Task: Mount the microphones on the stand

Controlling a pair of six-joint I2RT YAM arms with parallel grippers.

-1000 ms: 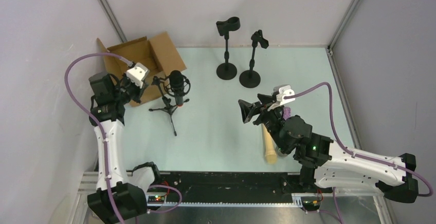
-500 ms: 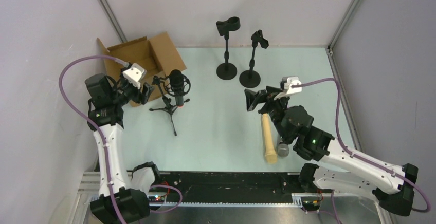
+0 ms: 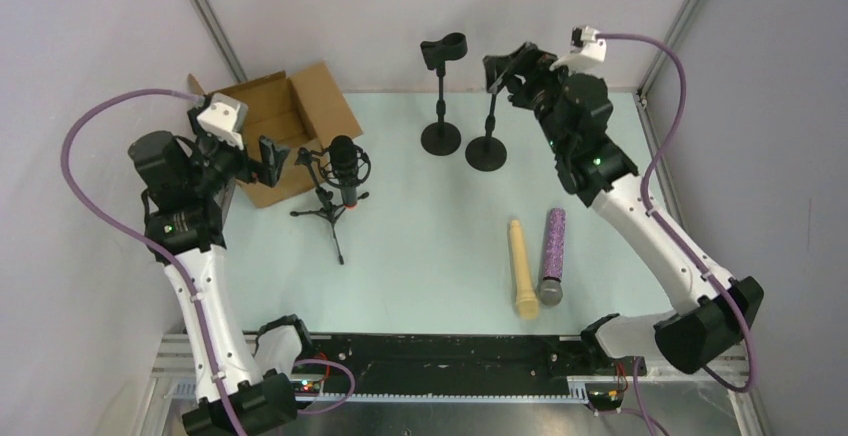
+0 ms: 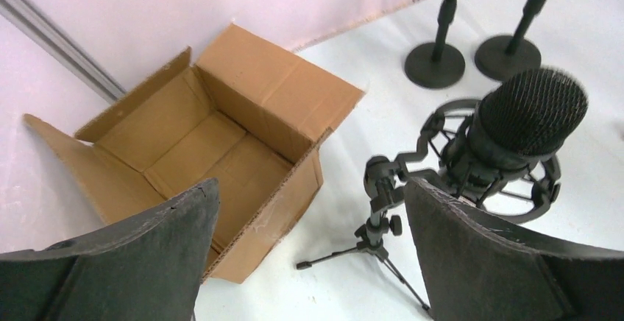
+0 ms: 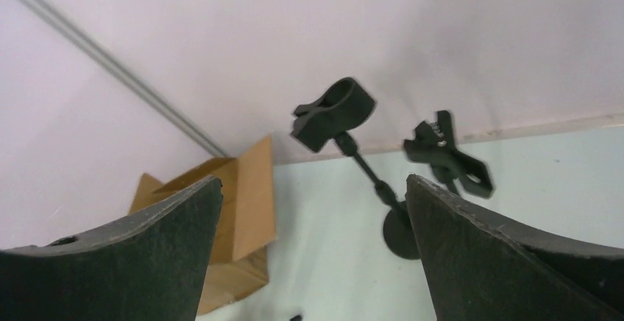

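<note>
A cream-beige microphone (image 3: 521,268) and a purple glitter microphone (image 3: 551,253) lie side by side on the table, both free. The black microphone (image 3: 344,168) (image 4: 524,118) sits in a shock mount on a small tripod stand (image 3: 326,209) (image 4: 377,221). Just left of that tripod, my left gripper (image 3: 272,159) (image 4: 309,262) stands open and empty. Two round-base stands wait at the back, one topped by a clip (image 3: 444,51) (image 5: 332,113), the other (image 3: 487,136) by a clamp (image 5: 447,155). My right gripper (image 3: 508,64) (image 5: 313,255) hovers open and empty beside that second stand's top.
An open cardboard box (image 3: 275,121) (image 4: 221,144) (image 5: 239,203) lies at the back left, close to my left gripper. Grey walls with metal corner rails close in the table on three sides.
My left gripper has opened and drawn back left from the tripod. The right arm rose from the two lying microphones to the back stands, jaws widening.
</note>
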